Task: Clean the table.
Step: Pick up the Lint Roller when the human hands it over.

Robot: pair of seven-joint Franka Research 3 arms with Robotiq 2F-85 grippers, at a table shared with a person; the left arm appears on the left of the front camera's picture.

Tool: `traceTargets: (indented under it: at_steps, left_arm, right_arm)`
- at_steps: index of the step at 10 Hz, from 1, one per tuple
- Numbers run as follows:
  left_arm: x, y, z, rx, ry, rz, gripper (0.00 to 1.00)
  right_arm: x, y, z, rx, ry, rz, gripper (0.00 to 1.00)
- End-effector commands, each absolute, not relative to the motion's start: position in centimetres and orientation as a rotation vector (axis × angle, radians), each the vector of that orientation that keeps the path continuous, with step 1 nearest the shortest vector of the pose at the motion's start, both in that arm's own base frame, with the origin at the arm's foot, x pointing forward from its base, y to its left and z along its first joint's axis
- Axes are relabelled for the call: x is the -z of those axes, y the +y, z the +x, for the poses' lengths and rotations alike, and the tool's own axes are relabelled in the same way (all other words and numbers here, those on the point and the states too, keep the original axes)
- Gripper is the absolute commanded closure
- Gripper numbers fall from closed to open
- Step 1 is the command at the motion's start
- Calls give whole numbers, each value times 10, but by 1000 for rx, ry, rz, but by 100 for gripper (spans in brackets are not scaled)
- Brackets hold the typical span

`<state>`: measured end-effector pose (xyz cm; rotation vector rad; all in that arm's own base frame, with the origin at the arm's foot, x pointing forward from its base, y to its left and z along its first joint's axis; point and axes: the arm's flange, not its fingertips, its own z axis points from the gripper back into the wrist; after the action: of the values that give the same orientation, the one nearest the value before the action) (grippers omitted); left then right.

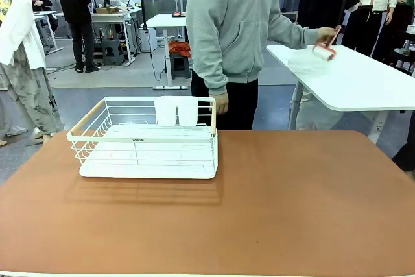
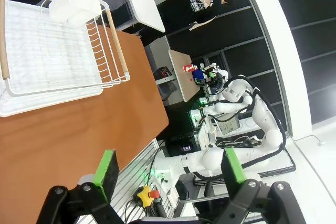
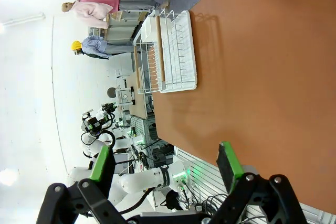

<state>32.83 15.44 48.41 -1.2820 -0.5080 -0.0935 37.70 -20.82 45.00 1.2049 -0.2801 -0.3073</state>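
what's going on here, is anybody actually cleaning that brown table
Not at this moment. A person in a grey hoodie stands at the far side and holds what looks like a lint roller in one hand, over the smaller white table beside it. On the brown table stands a white wire dish rack, toward the robot's left. The left gripper and the right gripper are both open and hold nothing.
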Motion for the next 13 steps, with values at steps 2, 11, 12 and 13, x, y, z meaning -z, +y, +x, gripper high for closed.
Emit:
traceTargets:
  at_steps: [2, 11, 12, 13]
  left_arm:
    - [-487, 154, 327, 104, -528, -1306, 0]
    - [-487, 154, 327, 104, -528, -1306, 0]
    - [-487, 154, 327, 104, -528, -1306, 0]
    - [-487, 154, 327, 104, -528, -1306, 0]
  right_arm:
    - [-454, -204, 373, 310, -292, 1217, 0]
    - [-454, -204, 373, 310, -292, 1217, 0]
    - [-454, -204, 373, 310, -292, 1217, 0]
    - [-454, -204, 373, 310, -292, 1217, 0]
